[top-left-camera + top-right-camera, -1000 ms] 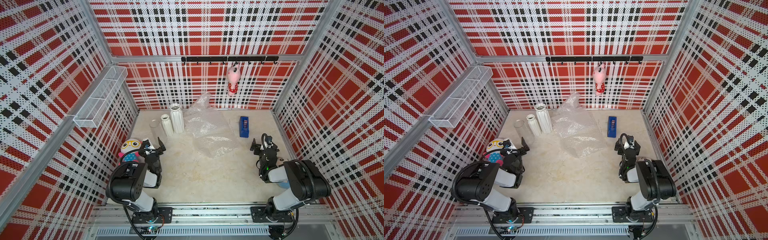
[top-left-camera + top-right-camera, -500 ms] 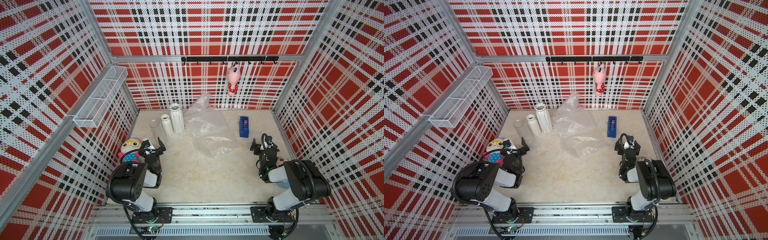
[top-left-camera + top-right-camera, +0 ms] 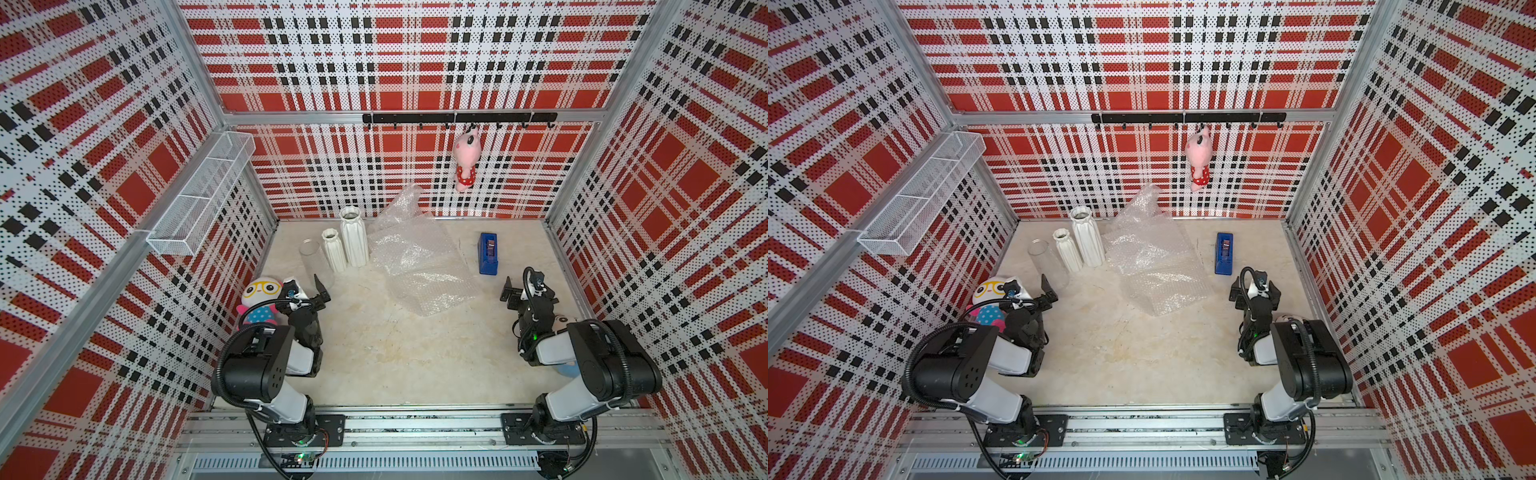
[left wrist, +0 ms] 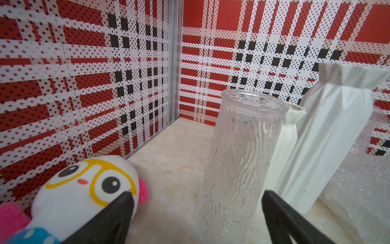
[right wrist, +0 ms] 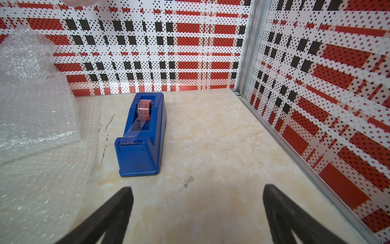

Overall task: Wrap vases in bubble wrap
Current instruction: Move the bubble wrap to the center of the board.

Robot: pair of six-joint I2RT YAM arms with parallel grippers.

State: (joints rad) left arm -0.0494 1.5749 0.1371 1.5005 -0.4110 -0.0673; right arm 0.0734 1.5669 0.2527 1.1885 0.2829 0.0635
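Vases stand upright in a row, far left, none wrapped. Nearest me, I read the left gripper (image 4: 196, 195) jaws wide apart, empty, near the clear glass vase (image 3: 314, 262). The right gripper (image 5: 198, 189) is also spread, empty, facing the blue tape dispenser (image 3: 487, 253). Beyond the glass are the short white vase (image 3: 333, 249) and the tall white vase (image 3: 354, 237). The bubble wrap (image 3: 419, 266) lies crumpled just right of them, rising against the far wall.

Walls (image 3: 415, 62): plaid of red, white and black, dotted all over. Tabletop (image 3: 415, 353): cream, marbled, with faint dark scuffs. Tape dispenser (image 3: 488, 253): blue.

Just beside the dispenser, bubble wrap (image 3: 419, 266): translucent, fine bubble grid.

Beyond the wrap from the dispenser:
- tall vase (image 3: 354, 239) and short vase (image 3: 334, 249): white, ribbed
- glass vase (image 3: 313, 259): clear, rippled

Hanging plush (image 3: 466, 162): pink, with a red white-spotted lower part.

Spectacled plush (image 3: 259, 297): white face, yellow rims, blue white-spotted body.
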